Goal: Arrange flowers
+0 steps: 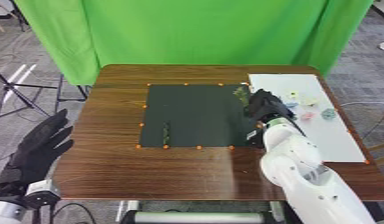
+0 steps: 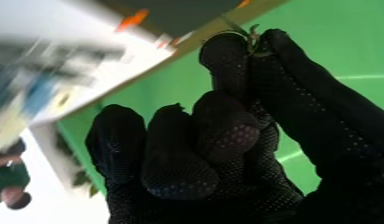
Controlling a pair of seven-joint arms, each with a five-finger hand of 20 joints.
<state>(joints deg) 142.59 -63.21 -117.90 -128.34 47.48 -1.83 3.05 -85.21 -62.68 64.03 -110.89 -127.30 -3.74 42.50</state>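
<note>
At the right edge of the dark mat [image 1: 193,115], the right hand [image 1: 267,106] has a green sprig [image 1: 242,94] at its fingertips. In the right wrist view, the right hand [image 2: 228,145] pinches the thin green stem [image 2: 253,41] between thumb and finger, its other fingers curled. Another green sprig [image 1: 166,134] lies lengthwise on the mat's lower left part. Small flowers lie on the white board to the right, among them a yellow one [image 1: 293,94], a pink one [image 1: 307,116] and a blue-green one [image 1: 328,114]. Off the table's left side is the left hand [image 1: 37,145], fingers straight.
The brown wooden table [image 1: 100,165] surrounds the mat. Small orange markers line the mat's edges, and the white board [image 1: 339,145] runs along the right side. A green curtain [image 1: 206,35] hangs behind the table, and a tripod [image 1: 33,85] stands at the left.
</note>
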